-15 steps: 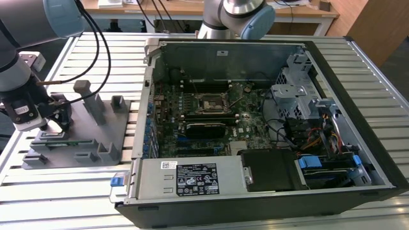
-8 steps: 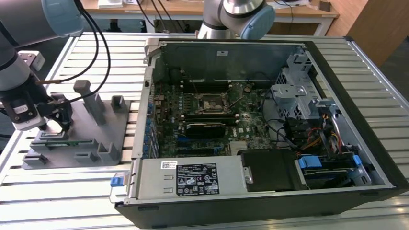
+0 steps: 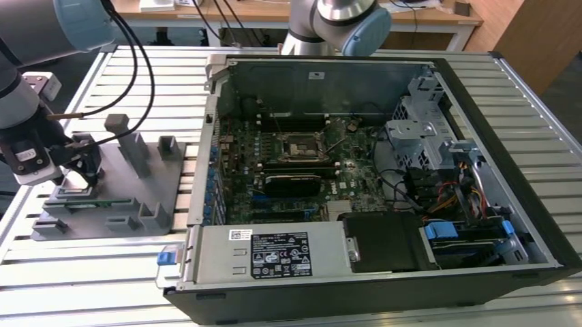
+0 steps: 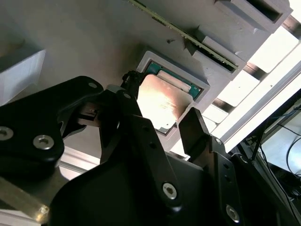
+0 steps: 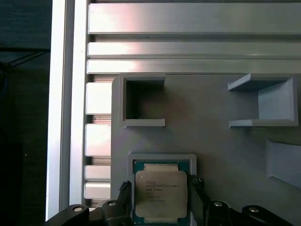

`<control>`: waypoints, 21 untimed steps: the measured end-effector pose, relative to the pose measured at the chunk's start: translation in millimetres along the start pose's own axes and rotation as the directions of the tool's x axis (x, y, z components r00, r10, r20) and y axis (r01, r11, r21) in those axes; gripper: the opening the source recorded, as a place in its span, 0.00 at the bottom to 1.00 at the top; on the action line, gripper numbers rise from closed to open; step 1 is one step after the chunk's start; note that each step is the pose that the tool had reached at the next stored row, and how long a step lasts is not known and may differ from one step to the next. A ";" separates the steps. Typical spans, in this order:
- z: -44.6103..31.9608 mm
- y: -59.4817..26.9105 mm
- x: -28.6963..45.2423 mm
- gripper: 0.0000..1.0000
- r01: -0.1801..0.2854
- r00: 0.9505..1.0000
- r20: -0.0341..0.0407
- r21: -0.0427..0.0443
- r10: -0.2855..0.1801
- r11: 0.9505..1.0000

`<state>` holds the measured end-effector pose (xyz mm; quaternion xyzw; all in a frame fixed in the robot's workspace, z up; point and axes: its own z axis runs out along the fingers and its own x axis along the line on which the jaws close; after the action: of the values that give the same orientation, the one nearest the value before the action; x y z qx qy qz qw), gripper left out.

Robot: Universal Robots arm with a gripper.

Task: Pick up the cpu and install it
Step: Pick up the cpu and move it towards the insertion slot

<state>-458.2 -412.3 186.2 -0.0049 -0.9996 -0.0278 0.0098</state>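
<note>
The cpu [image 5: 161, 194] lies flat in a shallow square pocket [image 5: 162, 157] of the grey fixture plate [image 3: 136, 204], metal lid up, with a thin green border showing around the lid. The plate sits on the slatted aluminium table [image 3: 109, 286] at the exterior view's left, well apart from the open computer case [image 3: 509, 88] and the black motherboard socket [image 3: 300, 146] inside it.

The gripper [image 4: 163, 99] hangs directly over the pocket. Its jaws are spread a little wider than the chip, one black finger [image 4: 194, 129] on each of two opposite sides, and it holds nothing. Both wrist views show the chip seated in its recess rather than lifted. Whether the fingertips already touch the chip's edges or the pocket rim, I cannot tell.

As for handling, the chip looks light, thin and rigid — no give to it at all. The polished lid is probably slippery, so a squeeze on the lid's sloped shoulders could let it skate out. The better hold is likely on two opposite edges of the green board, low and square, with the pads parallel to those edges. The underside, hidden here, is presumably the delicate face, so it should not be dragged across the pocket floor or tipped against a wall. The raised rim leaves little room beside the chip — the fingers need to come down straight, and the pinch should be firm but modest.
</note>
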 end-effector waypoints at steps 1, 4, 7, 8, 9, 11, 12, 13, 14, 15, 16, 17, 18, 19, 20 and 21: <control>-0.1 0.0 0.2 0.61 0.000 1.000 0.000 0.000 0.000 1.000; 0.2 0.1 0.3 0.60 0.000 1.000 0.000 0.000 0.000 1.000; 0.1 0.1 0.4 0.53 -0.001 1.000 0.000 0.000 0.001 1.000; 0.0 0.0 0.4 0.53 -0.001 1.000 0.000 0.000 0.001 1.000; -0.7 0.1 0.4 0.53 -0.001 1.000 0.000 0.000 0.001 1.000; -2.8 0.2 0.4 0.53 -0.001 1.000 0.001 0.000 0.001 1.000; -4.1 0.3 0.5 0.53 -0.001 1.000 0.000 0.000 0.001 1.000; -5.1 0.3 0.5 0.53 -0.001 1.000 0.000 0.000 0.001 1.000; -5.2 0.4 0.4 0.53 -0.001 1.000 0.001 0.000 0.001 1.000; -5.5 0.4 0.4 0.53 -0.001 1.000 0.001 0.001 0.001 1.000; -6.2 0.5 0.5 0.53 -0.001 1.000 0.001 0.003 0.001 1.000; -6.4 0.4 0.5 0.53 -0.001 1.000 0.001 0.004 0.001 1.000; -6.5 0.4 0.6 0.53 -0.001 1.000 0.001 0.003 0.001 1.000; -6.6 0.5 0.6 0.53 -0.001 1.000 0.001 0.002 0.001 1.000; -6.8 0.5 0.5 0.53 -0.001 1.000 0.001 0.002 0.001 1.000; -7.3 0.5 0.5 0.53 -0.001 1.000 0.001 0.002 0.001 1.000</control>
<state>-458.5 -412.3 193.5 -0.0055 -0.9996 -0.0269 0.0094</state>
